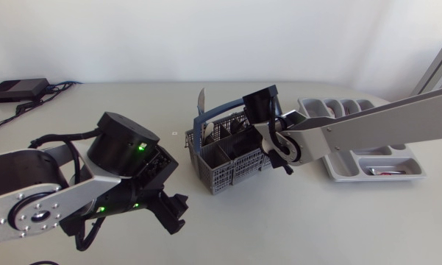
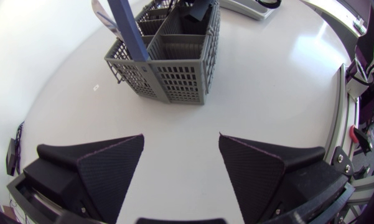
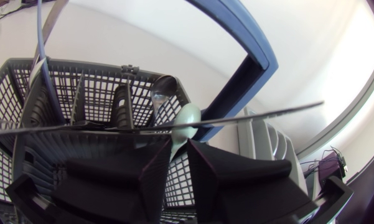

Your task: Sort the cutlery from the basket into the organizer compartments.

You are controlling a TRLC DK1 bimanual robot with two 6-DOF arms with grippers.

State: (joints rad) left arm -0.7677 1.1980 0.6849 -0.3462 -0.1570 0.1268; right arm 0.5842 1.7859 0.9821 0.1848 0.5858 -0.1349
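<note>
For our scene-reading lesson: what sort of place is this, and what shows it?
Probably a robotics lab, not a kitchen: a left arm and right arm at a white table, the right gripper shut on a spoon in a cutlery basket, an organizer beside it.

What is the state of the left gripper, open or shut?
Open: the left gripper has its fingers wide apart, only table between.

White table (image 1: 95,103) — grey basket (image 1: 219,177) mid-table, organizer tray (image 1: 337,169) beside it.
</note>
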